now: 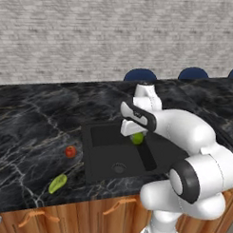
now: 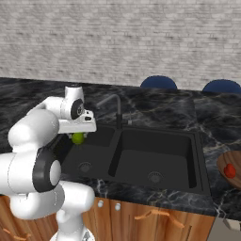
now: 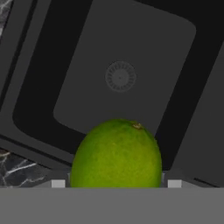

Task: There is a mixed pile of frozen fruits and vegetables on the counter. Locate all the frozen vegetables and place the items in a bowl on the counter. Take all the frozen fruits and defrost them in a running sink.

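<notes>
Jaws clamped on the lime (image 3: 116,153), and the gripper (image 1: 137,134) hangs over the sink (image 1: 103,156), left basin drain (image 3: 120,76) straight below. The bowl (image 2: 229,162), red chunk (image 2: 229,171) inside, lies well off to the right on the tabletop (image 1: 32,129).

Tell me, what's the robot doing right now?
Gripper shut on green ball, hanging over left sink basin. Red-orange ball and yellow-green oblong on counter. Nothing blocking.

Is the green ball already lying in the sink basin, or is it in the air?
In the air. The green ball hangs under the gripper above the sink, well clear of the basin floor and its drain.
</notes>
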Controlling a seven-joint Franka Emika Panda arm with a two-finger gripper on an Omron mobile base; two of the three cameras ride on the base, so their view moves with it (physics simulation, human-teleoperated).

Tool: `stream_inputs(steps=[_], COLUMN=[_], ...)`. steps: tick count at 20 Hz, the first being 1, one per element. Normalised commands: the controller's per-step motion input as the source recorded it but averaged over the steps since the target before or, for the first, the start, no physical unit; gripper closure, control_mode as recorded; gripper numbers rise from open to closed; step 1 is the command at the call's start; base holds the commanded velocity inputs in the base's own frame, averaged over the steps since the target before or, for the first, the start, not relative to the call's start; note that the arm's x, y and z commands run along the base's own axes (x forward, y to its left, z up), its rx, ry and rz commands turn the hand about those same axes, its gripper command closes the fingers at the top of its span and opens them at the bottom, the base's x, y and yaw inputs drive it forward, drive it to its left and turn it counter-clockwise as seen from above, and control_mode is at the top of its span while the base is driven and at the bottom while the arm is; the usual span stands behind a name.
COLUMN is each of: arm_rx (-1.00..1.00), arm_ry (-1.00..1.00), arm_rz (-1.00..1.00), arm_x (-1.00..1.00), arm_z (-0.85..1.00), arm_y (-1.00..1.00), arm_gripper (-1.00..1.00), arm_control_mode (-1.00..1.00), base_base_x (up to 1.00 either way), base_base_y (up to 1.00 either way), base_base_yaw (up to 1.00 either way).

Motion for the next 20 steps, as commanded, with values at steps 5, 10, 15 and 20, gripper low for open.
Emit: stream_inputs(steps=[5,10,15,20], arm_rx=[-0.05,-0.01,-0.02,-0.01], arm_ry=[0.04,0.02,0.00,0.00], arm_rz=[-0.05,0.00,-0.01,-0.02], arm_x=[-0.01,0.05,0.00,0.00], arm_z=[0.00,-0.04,0.02,0.03], arm_y=[-0.49,-0.60,-0.58,-0.57], arm_gripper=[1.00,1.00,1.00,1.00], arm_control_mode=[-1.00,-1.00,-1.00,-1.00], base_base_x=[0.00,0.00,0.00,0.00], base_base_y=[0.00,0.00,0.00,0.00], base_base_yaw=[0.00,0.00,0.00,0.00])
